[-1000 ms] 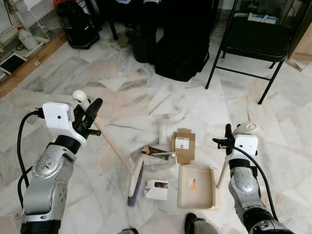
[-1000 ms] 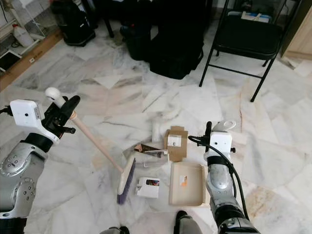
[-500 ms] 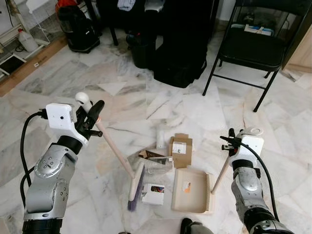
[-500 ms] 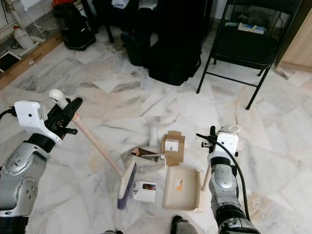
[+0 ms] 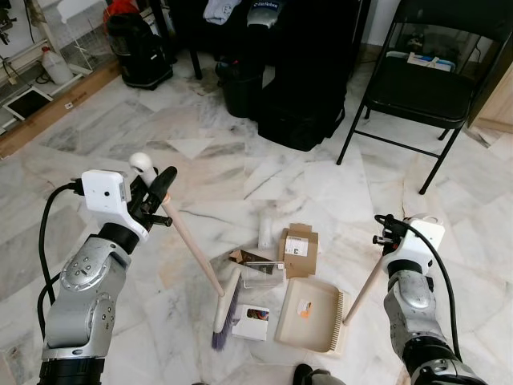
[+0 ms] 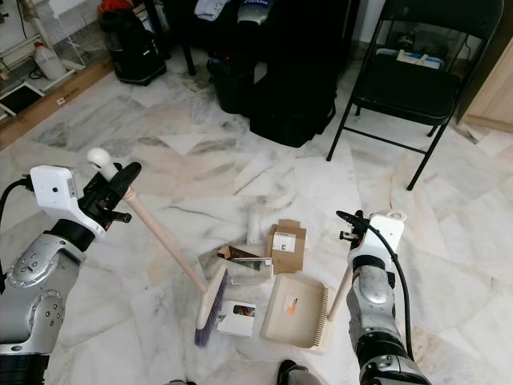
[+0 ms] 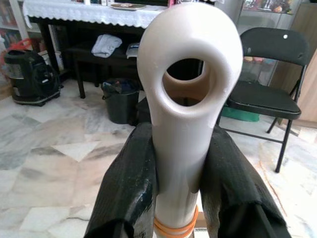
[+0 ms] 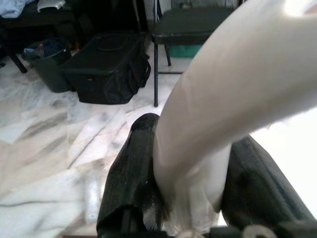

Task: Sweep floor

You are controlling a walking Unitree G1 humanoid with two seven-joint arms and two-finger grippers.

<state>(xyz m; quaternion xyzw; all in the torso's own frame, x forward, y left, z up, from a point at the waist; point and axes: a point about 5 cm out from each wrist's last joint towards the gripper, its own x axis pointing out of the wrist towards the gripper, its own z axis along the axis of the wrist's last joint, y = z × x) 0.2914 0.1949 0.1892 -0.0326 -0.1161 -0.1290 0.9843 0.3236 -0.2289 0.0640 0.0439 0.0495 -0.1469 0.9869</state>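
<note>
the broom (image 5: 200, 265) slants down to the marble floor (image 5: 96, 136), its purple bristles beside a small white box (image 5: 255, 321) and a clear container (image 5: 262, 275); a brown carton (image 5: 298, 250) lies just past the beige dustpan (image 5: 309, 313). the left gripper (image 5: 158, 192) is clamped near the handle's top, the right gripper (image 5: 387, 237) closed around the dustpan's stick. both tools look light and stiff; the litter should slide easily on polished stone. a folding chair (image 5: 417, 88) and black bags (image 5: 300, 96) stand beyond.

A grey-veined white marble floor (image 5: 96, 136) is seen under a pale wood broom (image 5: 210, 282) with purple bristles, a beige dustpan (image 5: 309, 314), brown cardboard boxes (image 5: 298, 250), a black folding chair (image 5: 421, 88) and black bags (image 5: 309, 72).
</note>
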